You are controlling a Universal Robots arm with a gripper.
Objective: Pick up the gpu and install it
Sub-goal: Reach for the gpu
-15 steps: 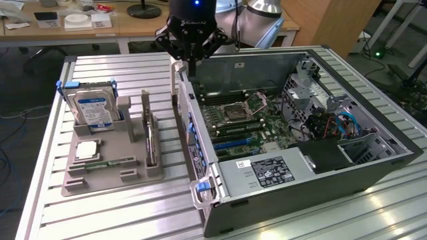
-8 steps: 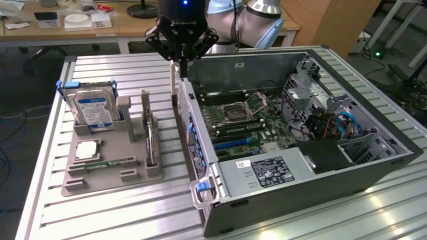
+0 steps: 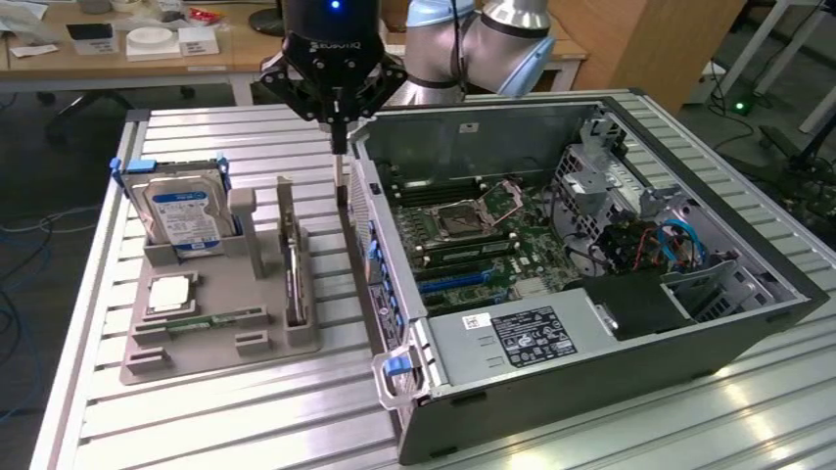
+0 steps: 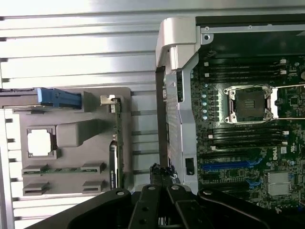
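The table [image 3: 196,411] is a slatted aluminium surface.

1. At the exterior view's left, a grey fixture tray [image 3: 222,284] [image 4: 76,131] lies flat on the slats.
   - A hard drive [image 3: 183,215] with a blue-white label stands upright at the far end, held in a blue bracket [image 4: 59,97].
   - A square processor chip [image 3: 171,292] [image 4: 39,143] lies flat in a recess.
   - A narrow green memory stick [image 3: 209,321] [image 4: 62,169] lies in a slot beside the chip.
2. The gpu [image 3: 296,279] [image 4: 118,143] stands edge-on in the slot on the tray's side nearest the case. It is seated in the tray and nothing grips it.
3. The gripper [image 3: 341,147] [image 4: 162,174] points straight down, over the strip of table between the tray and the case.
   - The fingers are pressed together, with nothing between them.
   - The fingertips are level with the upper edge of the case's side wall and just beside it. Contact with the wall cannot be determined.
   - The gripper is clear of the gpu.
4. At the exterior view's right, the open computer case [image 3: 588,362] [image 4: 176,38] lies on its side.
   - The motherboard [image 3: 484,225] [image 4: 238,143] faces up.
   - The processor socket [image 3: 468,213] [image 4: 250,102] is exposed.
   - A labelled power supply [image 3: 523,333] sits at the near end.
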